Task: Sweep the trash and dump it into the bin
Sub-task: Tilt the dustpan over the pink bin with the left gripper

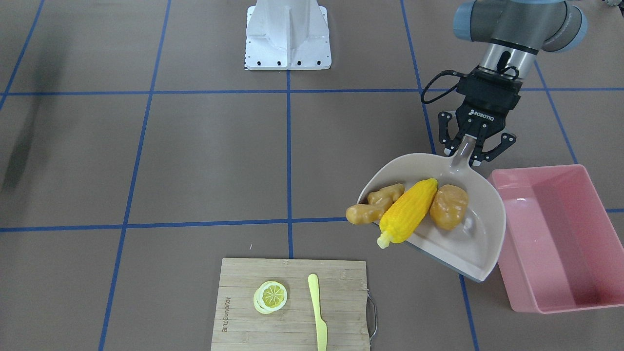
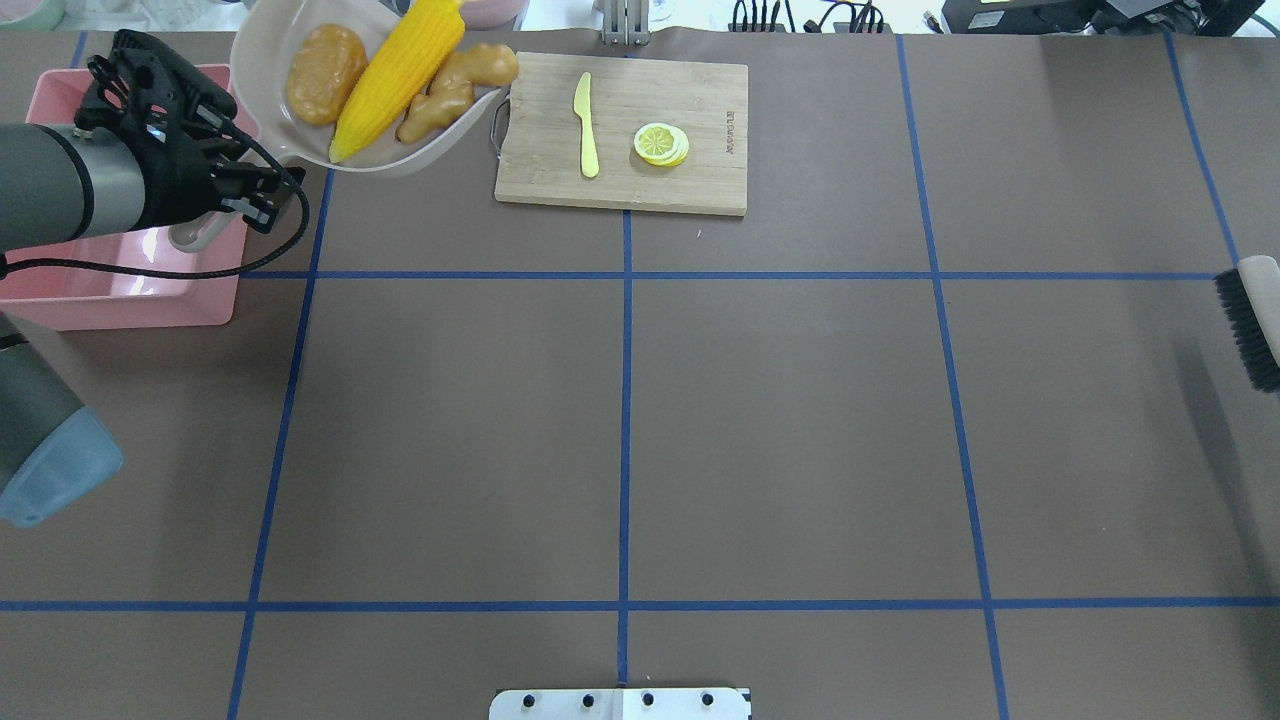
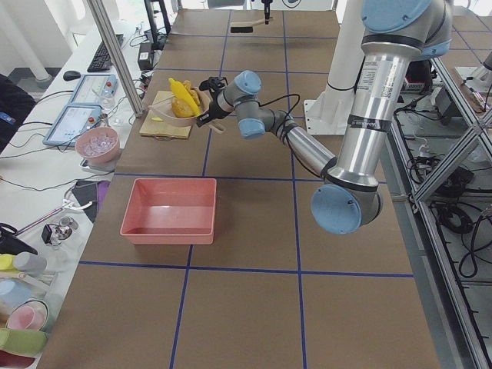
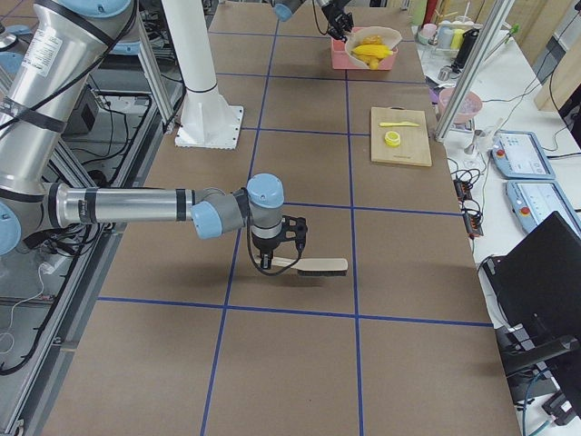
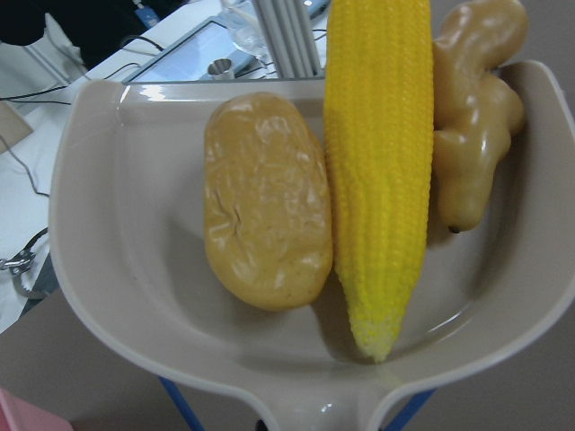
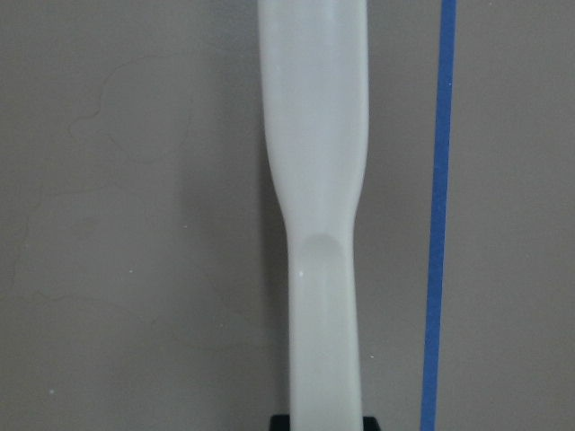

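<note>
Left gripper (image 1: 465,153) clamped on dustpan (image 1: 482,234) handle, lifted level so corn (image 1: 409,209), potato (image 1: 448,207), ginger (image 1: 373,204) stay in, near pink bin (image 1: 560,243), not tipped. Right gripper (image 4: 280,259) at brush (image 4: 318,266) - grip state unclear.

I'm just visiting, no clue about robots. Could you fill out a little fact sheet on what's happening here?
Left gripper: shut on the beige dustpan handle, pan lifted
In the pan: corn cob, potato, ginger root
Pink bin: empty, beside the pan
Right gripper: at a brush handle, grip unclear
Cutting board: lemon slice, yellow knife
</note>
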`<state>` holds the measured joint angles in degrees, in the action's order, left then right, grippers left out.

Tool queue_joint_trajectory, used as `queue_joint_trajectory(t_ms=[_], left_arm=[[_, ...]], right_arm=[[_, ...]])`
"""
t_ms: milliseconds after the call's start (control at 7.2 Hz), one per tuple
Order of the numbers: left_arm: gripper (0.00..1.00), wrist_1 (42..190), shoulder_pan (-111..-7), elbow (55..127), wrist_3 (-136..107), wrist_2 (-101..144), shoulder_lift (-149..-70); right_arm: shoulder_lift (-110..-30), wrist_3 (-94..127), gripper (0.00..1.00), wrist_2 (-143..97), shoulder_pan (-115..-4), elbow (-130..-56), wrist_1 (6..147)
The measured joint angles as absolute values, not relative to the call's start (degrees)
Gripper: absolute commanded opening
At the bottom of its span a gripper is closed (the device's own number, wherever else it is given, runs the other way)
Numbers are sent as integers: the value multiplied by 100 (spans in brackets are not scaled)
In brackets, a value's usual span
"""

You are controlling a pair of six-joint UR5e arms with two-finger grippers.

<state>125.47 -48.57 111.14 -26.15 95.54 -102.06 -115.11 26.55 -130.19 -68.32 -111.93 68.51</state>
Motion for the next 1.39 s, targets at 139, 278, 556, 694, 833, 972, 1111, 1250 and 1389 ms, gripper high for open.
queue_joint_trajectory(t_ms=[139, 278, 556, 694, 833, 972, 1111, 1250, 1389], left_arm=[[0, 12550, -4914, 11121, -3035, 9529, -10149], [0, 12553, -4979, 11127, -3446, 9535, -10089], [0, 12603, -5059, 11134, -4325, 9658, -9927], [0, 12672, -5089, 11143, -5116, 9778, -9806], [0, 12756, -5146, 11174, -6060, 9929, -9666], [0, 12847, -5265, 11213, -6764, 10101, -9510], [0, 12949, -5389, 11231, -7289, 10245, -9339], [0, 13080, -5470, 11235, -7735, 10357, -9169], [0, 13189, -5525, 11234, -8347, 10498, -9067]], right_arm=[[-11487, 2743, 0, -13079, -6804, -11053, 6616], [-11448, 2805, 0, -13108, -6726, -10988, 6502], [-11406, 3018, 0, -13121, -6349, -10916, 6313], [-11394, 3082, 0, -13119, -6188, -10852, 6267], [-11387, 3110, 0, -13119, -6099, -10799, 6249], [-11385, 3124, 0, -13117, -6057, -10751, 6239], [-11386, 3130, 0, -13122, -6039, -10708, 6227], [-11393, 3132, 0, -13127, -6031, -10684, 6222], [-11397, 3133, 0, -13128, -6026, -10671, 6219]])
